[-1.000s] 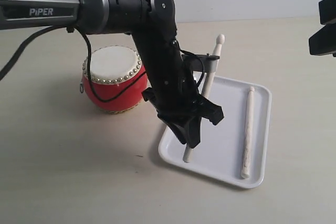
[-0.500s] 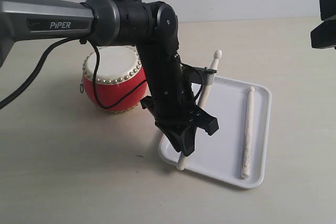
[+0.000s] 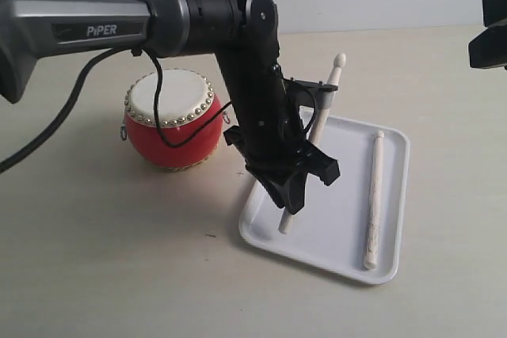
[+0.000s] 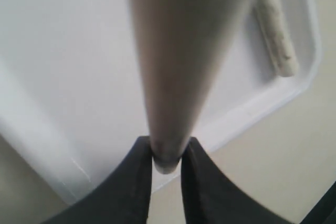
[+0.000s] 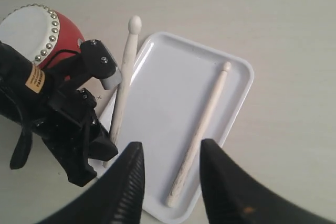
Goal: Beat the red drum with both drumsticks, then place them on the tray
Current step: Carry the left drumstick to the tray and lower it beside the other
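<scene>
The red drum [image 3: 170, 120] stands on the table left of the white tray [image 3: 341, 164]. One drumstick [image 3: 374, 195] lies flat along the tray's right side. My left gripper [image 3: 289, 199] is shut on the other drumstick [image 3: 323, 108], which is tilted steeply, its round tip up and its lower end just over the tray's left part. The left wrist view shows that stick [image 4: 184, 51] pinched between the fingers [image 4: 139, 182] above the tray [image 4: 63, 66]. My right gripper [image 5: 170, 153] hangs part open high up, off to the right of the tray [image 5: 168, 87].
The left arm [image 3: 253, 93] with its cable reaches between drum and tray. Part of the right arm [image 3: 491, 29] shows at the upper right edge. Beige table [image 3: 119, 275] surrounds the things.
Over the last half second the left gripper has shifted a little right and up with its stick, whose lower end went from the tray's front-left rim to over the tray. The lying stick is unmoved.
</scene>
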{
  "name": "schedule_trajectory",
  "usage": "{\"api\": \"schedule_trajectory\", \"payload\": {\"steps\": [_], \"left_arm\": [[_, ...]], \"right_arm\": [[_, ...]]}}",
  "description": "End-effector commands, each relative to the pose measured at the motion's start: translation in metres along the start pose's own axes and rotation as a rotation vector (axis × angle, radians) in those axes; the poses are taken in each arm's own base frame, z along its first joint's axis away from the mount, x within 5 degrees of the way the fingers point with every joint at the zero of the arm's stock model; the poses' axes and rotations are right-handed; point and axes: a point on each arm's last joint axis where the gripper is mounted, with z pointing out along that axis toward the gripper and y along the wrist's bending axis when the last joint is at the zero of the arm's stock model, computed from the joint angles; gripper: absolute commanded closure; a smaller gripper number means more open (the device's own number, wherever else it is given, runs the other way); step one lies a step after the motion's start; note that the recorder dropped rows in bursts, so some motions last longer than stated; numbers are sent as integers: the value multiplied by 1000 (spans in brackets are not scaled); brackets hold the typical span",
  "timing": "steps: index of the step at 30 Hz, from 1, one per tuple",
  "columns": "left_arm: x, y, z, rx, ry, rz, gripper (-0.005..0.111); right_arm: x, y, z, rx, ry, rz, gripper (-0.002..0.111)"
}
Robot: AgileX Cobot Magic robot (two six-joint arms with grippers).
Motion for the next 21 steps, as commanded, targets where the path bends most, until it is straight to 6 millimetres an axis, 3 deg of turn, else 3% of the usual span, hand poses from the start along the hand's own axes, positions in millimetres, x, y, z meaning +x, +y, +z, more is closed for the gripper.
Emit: {"api": "schedule_trajectory", "payload": {"steps": [1,21], "left_arm": [[-1,7,12,-13,28,-30,107],[-1,13,20,-40,52,-26,107]], "right_arm": [[-1,-1,-2,6,-20,-10,73],[-6,-2,-2,15,-71,-24,73]]}}
